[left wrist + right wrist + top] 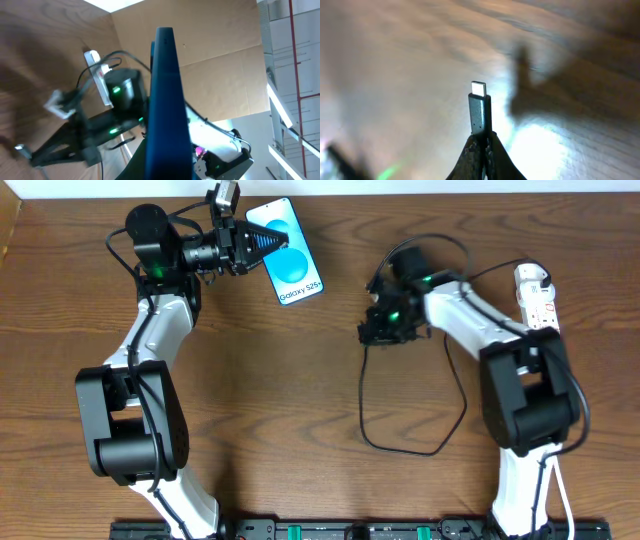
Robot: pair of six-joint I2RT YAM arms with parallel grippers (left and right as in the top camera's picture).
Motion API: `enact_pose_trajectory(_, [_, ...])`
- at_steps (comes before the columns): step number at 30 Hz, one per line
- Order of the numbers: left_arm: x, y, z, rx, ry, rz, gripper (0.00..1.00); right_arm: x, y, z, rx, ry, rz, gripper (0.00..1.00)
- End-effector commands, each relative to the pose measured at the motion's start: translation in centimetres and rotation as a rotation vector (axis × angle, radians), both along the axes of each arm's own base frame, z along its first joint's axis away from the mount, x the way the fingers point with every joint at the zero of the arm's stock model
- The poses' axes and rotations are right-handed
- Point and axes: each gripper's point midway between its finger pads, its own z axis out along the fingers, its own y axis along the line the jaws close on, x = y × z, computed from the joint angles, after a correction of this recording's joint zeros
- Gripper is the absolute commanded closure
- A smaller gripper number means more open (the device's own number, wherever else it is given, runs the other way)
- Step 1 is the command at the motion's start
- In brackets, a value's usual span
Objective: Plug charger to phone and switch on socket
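My left gripper point(268, 242) is shut on the phone point(291, 258) and holds it above the table's far side, blue screen up in the overhead view. In the left wrist view the phone point(166, 100) shows edge-on as a dark blue slab. Near the table's middle, my right gripper point(382, 326) is shut on the charger's black connector point(479, 109), and the metal tip sticks out past the fingers point(470, 155). The charger cable point(365, 415) loops over the table. The white socket point(537, 295) lies at the far right.
The cable loop point(440, 442) spreads over the wood in front of the right arm. From the left wrist view, the right arm point(100, 132) and the socket point(98, 76) show beyond the phone. A brown board point(215, 45) stands behind the table.
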Motion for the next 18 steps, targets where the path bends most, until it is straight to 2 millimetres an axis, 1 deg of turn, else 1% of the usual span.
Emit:
enact_pose_trajectory(1, [-0.6, -0.2, 1.3, 0.008, -0.054, -0.021, 0.93, -0.1, 1.5, 9.6, 0.275, -0.262, 0.246, 0.99])
enact_pose_trajectory(2, [-0.6, -0.2, 1.3, 0.008, -0.054, -0.021, 0.93, -0.3, 1.3, 10.9, 0.297, -0.285, 0.255, 0.99])
enact_pose_trajectory(6, [-0.3, -0.2, 1.4, 0.005, -0.055, -0.005, 0.93, -1.2, 1.2, 13.9, 0.343, -0.323, 0.272, 0.99])
enact_pose_trajectory(10, [0.1, -0.1, 1.4, 0.002, -0.055, 0.018, 0.93, -2.4, 2.0, 15.9, 0.415, -0.326, 0.298, 0.99])
enact_pose_trajectory(12, [0.2, -0.1, 1.5, 0.001, -0.054, 0.023, 0.93, -2.8, 2.4, 16.4, 0.438, -0.323, 0.311, 0.99])
enact_pose_trajectory(15, [0.2, -0.1, 1.5, 0.0, -0.054, 0.028, 0.93, -3.1, 2.9, 16.2, 0.431, -0.314, 0.316, 0.99])
enact_pose_trajectory(18, [0.5, 0.0, 1.5, -0.003, -0.05, 0.042, 0.93, -2.8, 2.9, 15.1, 0.347, -0.294, 0.275, 0.99])
